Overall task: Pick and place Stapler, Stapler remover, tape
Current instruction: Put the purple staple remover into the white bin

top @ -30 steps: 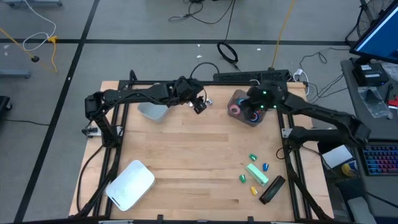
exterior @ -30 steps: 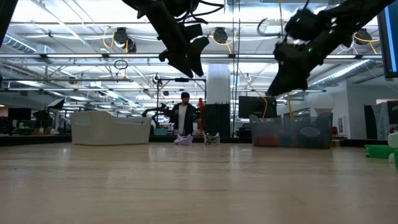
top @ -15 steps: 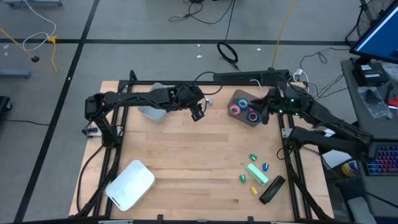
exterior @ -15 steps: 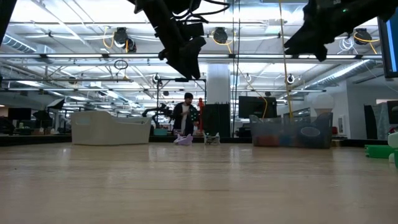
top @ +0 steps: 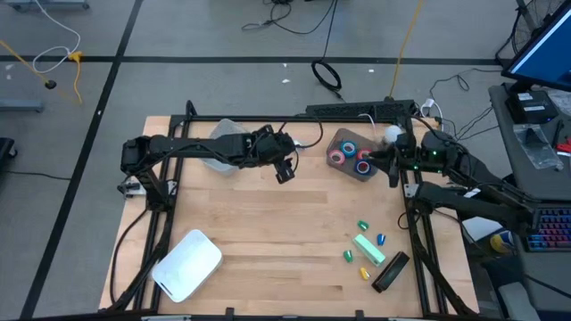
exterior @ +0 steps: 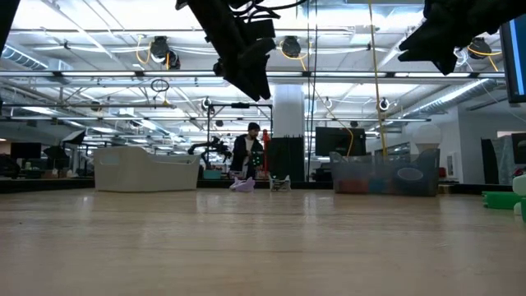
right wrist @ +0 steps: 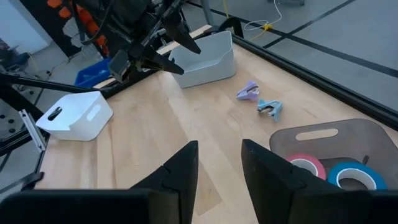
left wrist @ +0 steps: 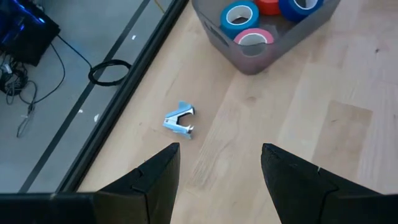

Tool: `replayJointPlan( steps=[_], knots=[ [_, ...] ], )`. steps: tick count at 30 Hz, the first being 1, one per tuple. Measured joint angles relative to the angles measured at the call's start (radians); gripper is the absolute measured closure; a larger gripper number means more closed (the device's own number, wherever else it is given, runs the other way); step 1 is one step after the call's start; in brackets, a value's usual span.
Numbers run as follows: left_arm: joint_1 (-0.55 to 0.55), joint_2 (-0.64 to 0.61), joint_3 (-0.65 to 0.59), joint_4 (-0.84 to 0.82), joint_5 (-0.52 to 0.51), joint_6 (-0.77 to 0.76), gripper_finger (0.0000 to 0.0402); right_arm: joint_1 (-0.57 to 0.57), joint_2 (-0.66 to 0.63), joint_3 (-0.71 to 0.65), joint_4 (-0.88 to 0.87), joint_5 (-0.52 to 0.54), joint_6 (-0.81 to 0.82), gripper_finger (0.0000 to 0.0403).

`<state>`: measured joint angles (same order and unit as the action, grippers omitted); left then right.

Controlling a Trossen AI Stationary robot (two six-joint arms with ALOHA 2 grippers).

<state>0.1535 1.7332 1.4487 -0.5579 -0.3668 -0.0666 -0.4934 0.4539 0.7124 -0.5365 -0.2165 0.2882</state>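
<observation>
Pale wood-plank worktop (top: pixel 268 232), matte and lightly grained, sitting on a grey floor with dark lines.

White rounded bin (top: pixel 187 264), smooth plastic, lying at the near left corner.

Second white bin (top: pixel 223 147), open-topped, standing at the far left beside the left arm.

Left tool (top: pixel 285 169), hovering high over the worktop's far middle, dark fingers spread and holding nothing.

Stapler remover (left wrist: pixel 179 121), small blue clawed piece, lying on bare wood near the grey bin; the left wrist view is showing it clearly. The right wrist view is showing two such claws side by side, one lilac (right wrist: pixel 248 91), one blue-grey.

Grey translucent bin (top: pixel 350 156), rounded corners, holding the tape (top: pixel 340 158): ring-shaped rolls in pink-red and blue with pale centres.

Right tool (top: pixel 390 165), hanging at that bin's right edge, fingers parted and empty.

Stapler (top: pixel 390 271), dark oblong, lying at the near right among small green and blue pieces.
</observation>
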Motion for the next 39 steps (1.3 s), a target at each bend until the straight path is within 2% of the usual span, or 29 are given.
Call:
replayJointPlan(
  steps=[7,13,21,29,39],
  knots=[
    [0.037,0.02,0.0,0.029,-0.042,0.048,0.0176,0.0,-0.001,0.0,0.001,0.001,0.0,0.0289],
    [0.143,0.11,0.0,0.115,0.118,0.084,0.0176,0.0,-0.001,0.0,0.004,0.003,-0.003,0.0289],
    [0.246,0.205,-0.001,0.084,0.182,0.088,0.0176,0.0,-0.001,0.0,0.009,0.004,-0.001,0.0289],
    [0.28,0.247,0.0,0.093,0.209,0.082,0.0177,0.0,-0.001,0.0,0.01,0.005,-0.001,0.0289],
    [0.281,0.274,0.0,0.1,0.161,0.078,0.0177,0.0,0.0,0.0,0.058,0.006,-0.001,0.0289]
  ],
)
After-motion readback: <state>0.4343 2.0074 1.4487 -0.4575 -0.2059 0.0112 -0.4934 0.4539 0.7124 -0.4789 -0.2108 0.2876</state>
